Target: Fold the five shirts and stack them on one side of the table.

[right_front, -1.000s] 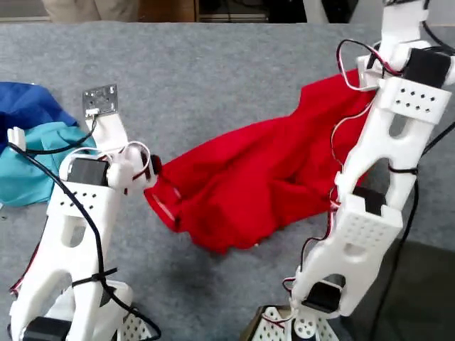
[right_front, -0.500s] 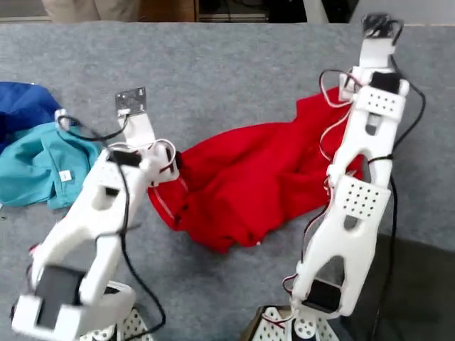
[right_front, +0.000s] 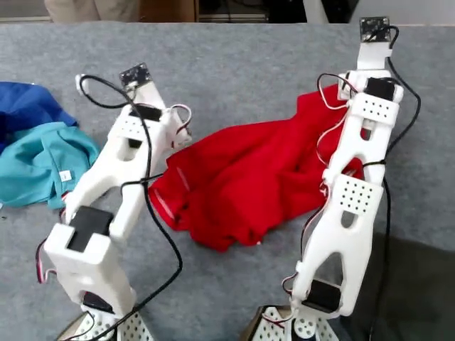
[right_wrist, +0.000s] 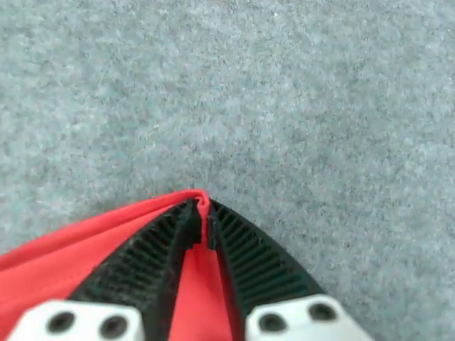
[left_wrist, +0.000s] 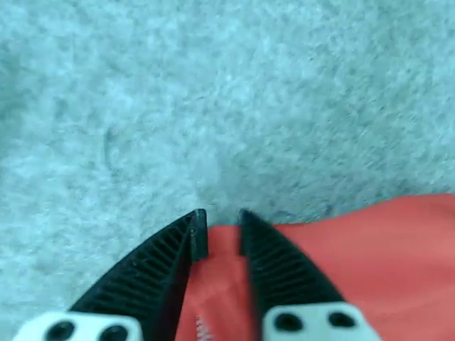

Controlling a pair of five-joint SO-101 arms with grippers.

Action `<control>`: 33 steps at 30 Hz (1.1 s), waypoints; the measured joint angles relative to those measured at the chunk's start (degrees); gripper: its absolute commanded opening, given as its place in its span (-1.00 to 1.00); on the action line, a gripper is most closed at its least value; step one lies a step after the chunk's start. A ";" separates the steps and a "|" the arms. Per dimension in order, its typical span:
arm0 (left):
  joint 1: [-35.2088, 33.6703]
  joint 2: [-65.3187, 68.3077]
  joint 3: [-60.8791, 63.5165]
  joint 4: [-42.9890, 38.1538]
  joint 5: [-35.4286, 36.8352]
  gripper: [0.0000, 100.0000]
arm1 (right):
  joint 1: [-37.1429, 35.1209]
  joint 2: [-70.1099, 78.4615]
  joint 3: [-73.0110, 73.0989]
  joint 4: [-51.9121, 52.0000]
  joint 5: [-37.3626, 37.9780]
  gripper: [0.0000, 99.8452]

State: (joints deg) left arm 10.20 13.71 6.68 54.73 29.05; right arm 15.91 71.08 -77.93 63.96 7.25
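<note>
A red shirt point(right_front: 249, 177) lies crumpled and spread out on the grey desk point(right_front: 234, 57), with the left arm point(right_front: 128, 153) at one end of it and the right arm point(right_front: 362, 156) at the other.

The left fingers point(left_wrist: 160, 266) sit at the red shirt's edge. They are almost together, with only a narrow slot between the tips, and red cloth runs up through that slot, so they pinch the hem. In the left wrist view their tips reach just to the line where the red shirt ends and bare desk begins.

The right fingers point(right_wrist: 146, 259) are pressed tight together on a corner of the red shirt at the opposite end. A sliver of red fabric pokes out between the ribbed tips, and the cloth spreads to the left of and below them in the right wrist view.

A teal shirt point(right_front: 43, 167) lies bunched well apart from the red shirt, past the left arm, with a small white label showing on it. A blue shirt point(right_front: 25, 106) lies against the teal shirt, likewise well apart from the red shirt.
</note>
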 measured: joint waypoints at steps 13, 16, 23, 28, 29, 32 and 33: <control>2.73 -0.35 -22.33 35.60 0.35 -0.58 | -0.79 0.44 -0.26 0.00 4.04 -0.99; 7.12 0.62 -19.78 35.34 2.29 -0.57 | -0.79 0.44 -0.26 0.00 4.04 -0.99; 9.76 7.12 -16.00 28.48 5.36 -0.58 | -0.88 0.44 -0.26 0.00 4.04 -0.99; 9.67 11.52 -16.00 22.24 5.63 -0.58 | -0.88 0.44 -0.26 0.00 4.04 -0.99; 9.41 12.04 -16.00 21.19 6.15 -0.58 | -0.88 0.44 -0.26 0.00 4.13 -0.99; 6.77 12.66 -16.00 17.41 8.97 -0.67 | -0.88 0.44 -0.26 0.00 4.22 -0.99; 5.63 12.66 -16.00 16.09 9.67 -0.75 | -0.88 0.44 -0.26 0.00 4.22 -0.99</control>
State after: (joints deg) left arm 15.82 26.37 -9.32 70.81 38.73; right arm 15.03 71.52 -78.20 63.96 11.47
